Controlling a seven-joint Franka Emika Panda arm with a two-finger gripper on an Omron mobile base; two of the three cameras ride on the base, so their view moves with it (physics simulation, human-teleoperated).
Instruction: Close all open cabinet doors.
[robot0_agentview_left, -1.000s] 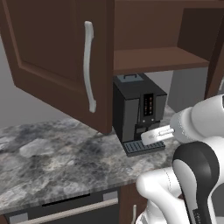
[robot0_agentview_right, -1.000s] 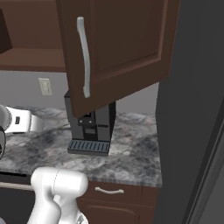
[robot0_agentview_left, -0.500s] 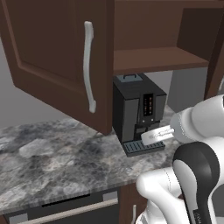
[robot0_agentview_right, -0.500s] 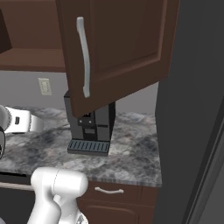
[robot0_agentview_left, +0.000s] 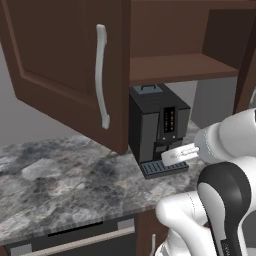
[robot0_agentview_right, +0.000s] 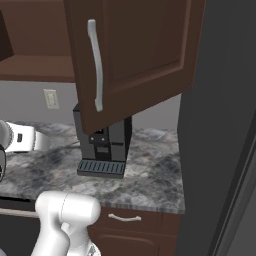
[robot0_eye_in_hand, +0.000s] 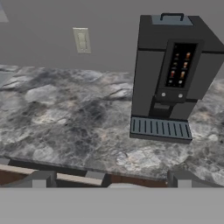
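Note:
Two tall dark-brown cabinet doors stand swung out from the upper cabinet. The left door (robot0_agentview_left: 60, 65) carries a long silver bar handle (robot0_agentview_left: 101, 75). The right door (robot0_agentview_right: 145, 55) has its own handle (robot0_agentview_right: 95, 65) and hangs in front of the coffee machine. Between them the shelf (robot0_agentview_left: 180, 65) lies bare. My gripper (robot0_eye_in_hand: 111, 178) is open with nothing between its fingertips (robot0_eye_in_hand: 43, 178). It sits low over the counter's front edge, well below both doors, and faces the coffee machine (robot0_eye_in_hand: 173, 74). The white hand (robot0_agentview_left: 180, 154) is in front of that machine.
A black coffee machine (robot0_agentview_left: 157, 127) with a drip tray stands on the grey marbled counter (robot0_agentview_left: 55, 185) under the cabinet. A wall outlet (robot0_eye_in_hand: 82, 40) is to its left. A tall dark panel (robot0_agentview_right: 220, 125) bounds the counter on the right. A base drawer handle (robot0_agentview_right: 124, 217) sits below.

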